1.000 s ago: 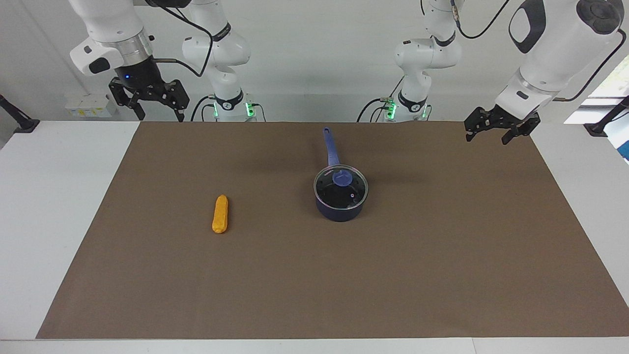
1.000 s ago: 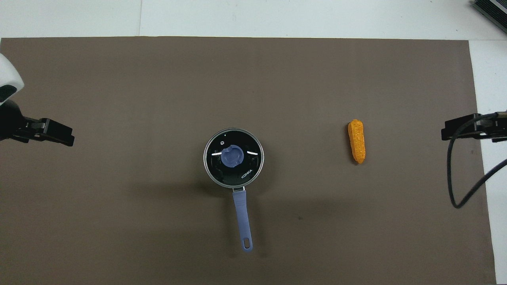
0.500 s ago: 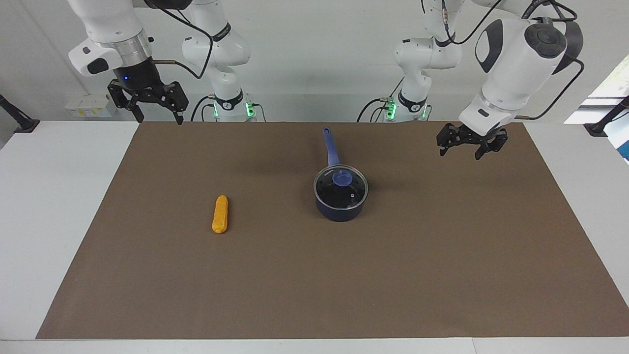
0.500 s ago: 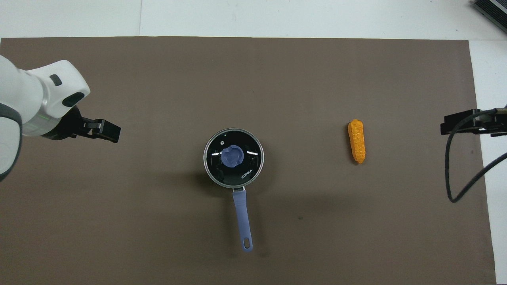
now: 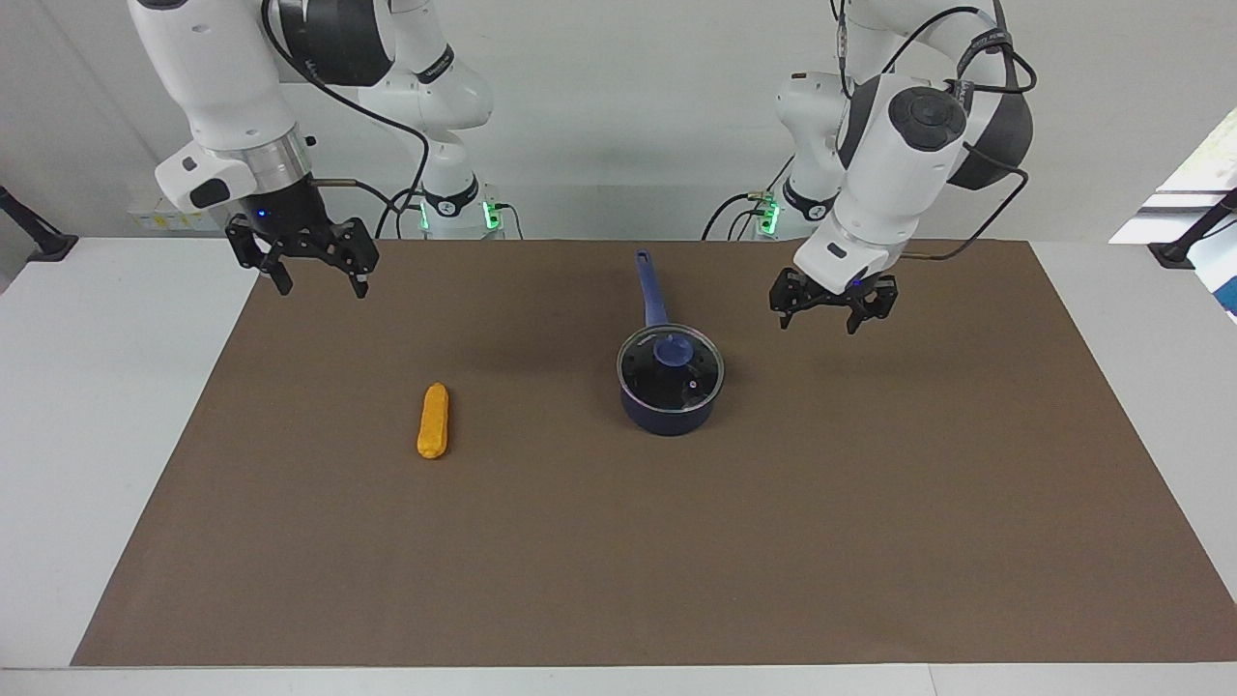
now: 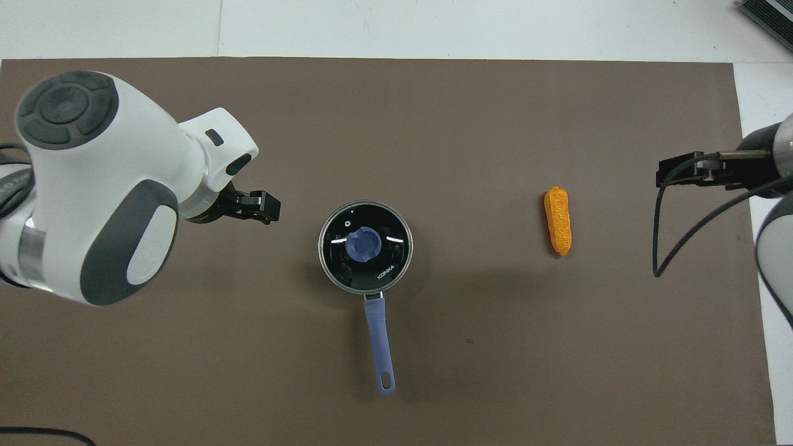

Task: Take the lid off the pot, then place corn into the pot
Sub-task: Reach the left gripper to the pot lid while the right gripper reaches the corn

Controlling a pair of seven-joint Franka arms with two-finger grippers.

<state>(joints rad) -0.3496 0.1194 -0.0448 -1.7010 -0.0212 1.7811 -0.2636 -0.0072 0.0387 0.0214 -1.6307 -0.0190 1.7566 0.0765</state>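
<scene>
The dark blue pot (image 5: 667,414) stands mid-table with its long handle (image 6: 378,334) pointing toward the robots. The glass lid (image 5: 692,379) with a blue knob (image 6: 362,244) sits on it. The orange corn (image 5: 434,420) (image 6: 558,222) lies flat on the mat toward the right arm's end. My left gripper (image 5: 818,323) (image 6: 263,207) hangs open in the air just beside the pot, toward the left arm's end, touching nothing. Over the mat's edge near the right arm's base, my right gripper (image 5: 323,287) (image 6: 672,173) is open and empty, well apart from the corn.
A brown mat (image 5: 618,561) covers most of the white table (image 5: 106,435). A black cable (image 6: 657,248) loops down from the right arm's wrist. A dark object (image 6: 768,18) sits at the table's corner farthest from the robots.
The left arm has swung in from its end of the table and lowered to just beside the pot. The right gripper has come down slightly toward the mat. Pot, lid and corn have not moved.
</scene>
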